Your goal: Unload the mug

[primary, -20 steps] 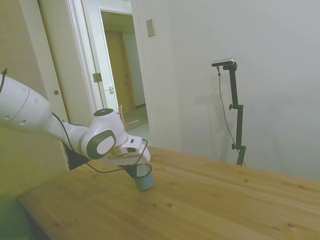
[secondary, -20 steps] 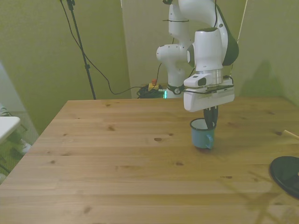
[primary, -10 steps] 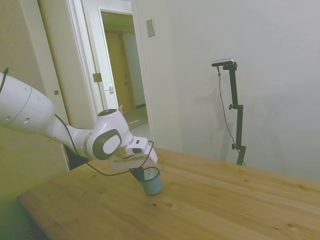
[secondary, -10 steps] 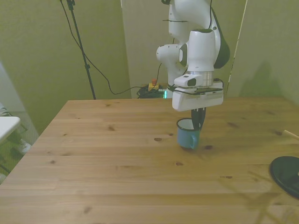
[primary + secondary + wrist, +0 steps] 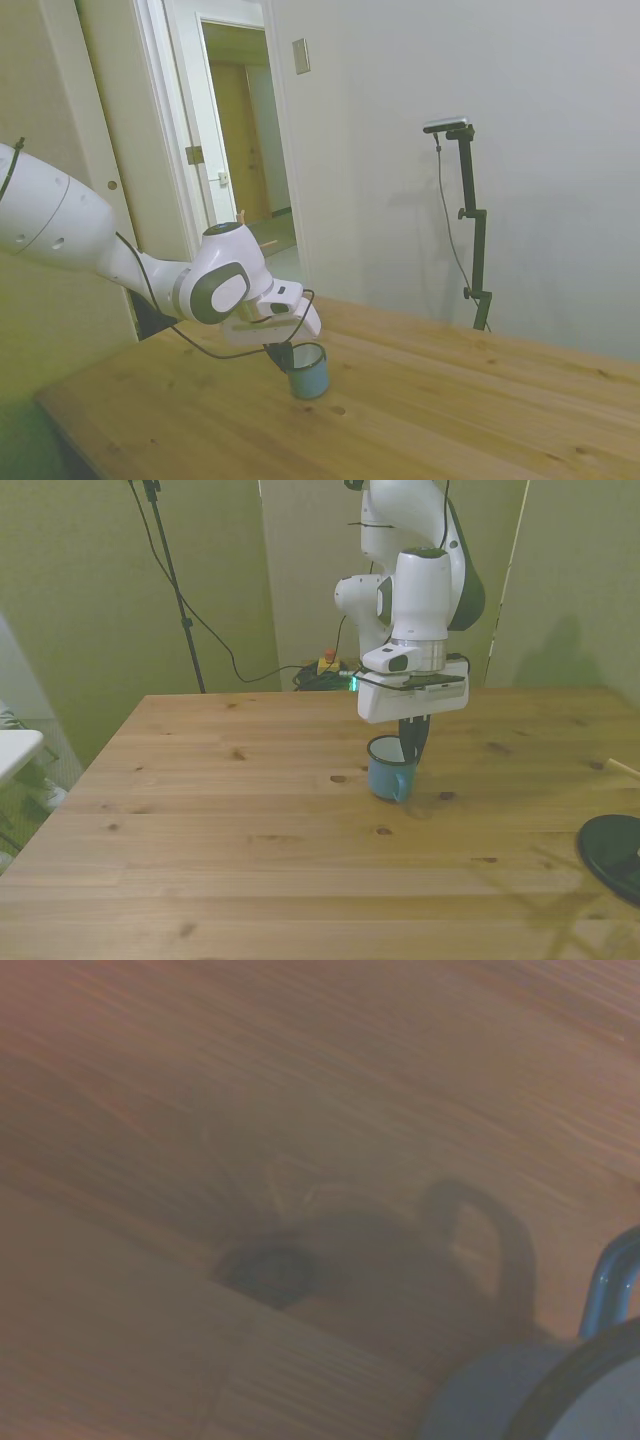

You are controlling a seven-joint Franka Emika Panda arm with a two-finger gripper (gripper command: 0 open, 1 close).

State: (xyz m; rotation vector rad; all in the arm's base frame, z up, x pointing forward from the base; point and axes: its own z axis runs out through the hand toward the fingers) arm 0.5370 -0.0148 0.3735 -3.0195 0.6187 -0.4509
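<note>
The gripper (image 5: 412,752) is clamped on the rim of the mug (image 5: 388,770), one dark finger reaching down inside the white interior and the other against the outer wall; the mug hangs upright from it, close over the wooden table (image 5: 250,870), and whether its base touches the boards cannot be told. Compared with a second ago, arm and mug have travelled together toward the front view's left: the mug then stood further to the front view's right, and half a second ago it lay between the two positions; it now sits just to the front view's right of a dark knot (image 5: 339,778) in the wood. In the side view the same shift reads as a move away from the table's left end, the mug (image 5: 308,371) now further out along the boards beneath the white wrist, with the gripper (image 5: 284,354) at its rim. The wrist view, blurred, catches only a corner of the mug (image 5: 560,1380) with its loop handle (image 5: 605,1282) and their shadow on the table. The dark round base (image 5: 612,852) lies at the front view's right edge, well apart from the mug, unmoved.
</note>
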